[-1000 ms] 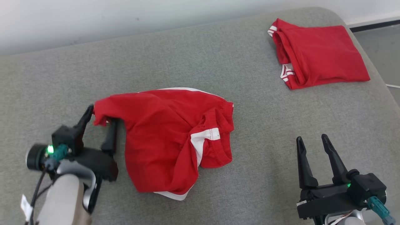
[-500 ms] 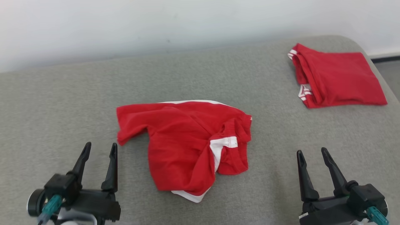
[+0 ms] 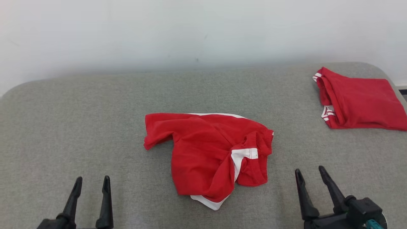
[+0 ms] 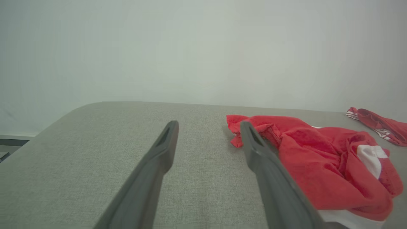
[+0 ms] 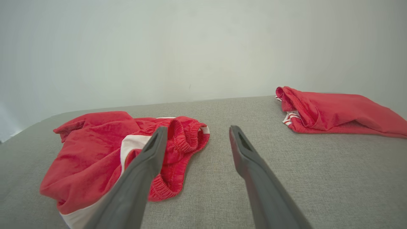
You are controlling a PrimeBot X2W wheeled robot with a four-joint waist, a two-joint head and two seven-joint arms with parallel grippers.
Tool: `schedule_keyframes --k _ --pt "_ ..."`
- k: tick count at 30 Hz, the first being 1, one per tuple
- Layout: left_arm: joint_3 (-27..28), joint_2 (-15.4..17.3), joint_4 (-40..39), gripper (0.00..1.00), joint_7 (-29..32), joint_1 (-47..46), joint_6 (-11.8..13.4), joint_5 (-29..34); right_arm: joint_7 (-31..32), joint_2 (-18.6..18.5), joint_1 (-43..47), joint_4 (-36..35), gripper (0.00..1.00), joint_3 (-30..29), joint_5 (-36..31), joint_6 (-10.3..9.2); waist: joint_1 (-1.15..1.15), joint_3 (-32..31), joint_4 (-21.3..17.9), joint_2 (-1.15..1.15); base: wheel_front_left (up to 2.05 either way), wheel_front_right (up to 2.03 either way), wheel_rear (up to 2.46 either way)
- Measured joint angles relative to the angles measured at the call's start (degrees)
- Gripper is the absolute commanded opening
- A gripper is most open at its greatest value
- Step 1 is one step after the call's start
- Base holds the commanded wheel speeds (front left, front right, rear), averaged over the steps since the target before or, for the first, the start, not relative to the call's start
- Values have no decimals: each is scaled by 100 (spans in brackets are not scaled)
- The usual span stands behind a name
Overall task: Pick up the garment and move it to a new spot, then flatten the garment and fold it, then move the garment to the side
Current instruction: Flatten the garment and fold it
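Left hand (image 3: 92,178) withdrawn from garment (image 3: 203,156); cropped at frame bottom

The garment (image 3: 203,152) ahead of the fingers (image 3: 106,197) was soft, matt red cloth with white trim. The table (image 3: 79,127) beneath wore coarse grey woven fabric. The fingers looked like matt dark plastic.

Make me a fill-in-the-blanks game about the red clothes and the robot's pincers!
1. The crumpled garment in the middle of the cushion is red with ____ trim.
2. The folded garment lies at the cushion's far ____ corner.
3. The left pincer and the right pincer are both ____ and hold nothing.

Missing words: white, right, open.
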Motion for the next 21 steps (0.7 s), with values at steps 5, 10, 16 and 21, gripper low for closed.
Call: schedule_keyframes --k 5,10,16,21 --pt "12 -31 -1 100 0 51 0 42 0 -171 -113 253 100 349 102 0 0 -9 98 0 0 0 0" --pt "-67 -43 11 100 0 -56 0 42 0 -365 -652 711 100 834 281 0 0 71 169 1 0 0 0" --pt "-235 -48 132 100 0 -212 0 -98 35 -494 -1467 1639 100 1425 482 0 1 176 321 1 0 0 0" --pt "-416 -51 219 100 0 -266 48 -203 36 -528 -1937 2442 100 1685 753 0 2 257 520 1 0 0 0"
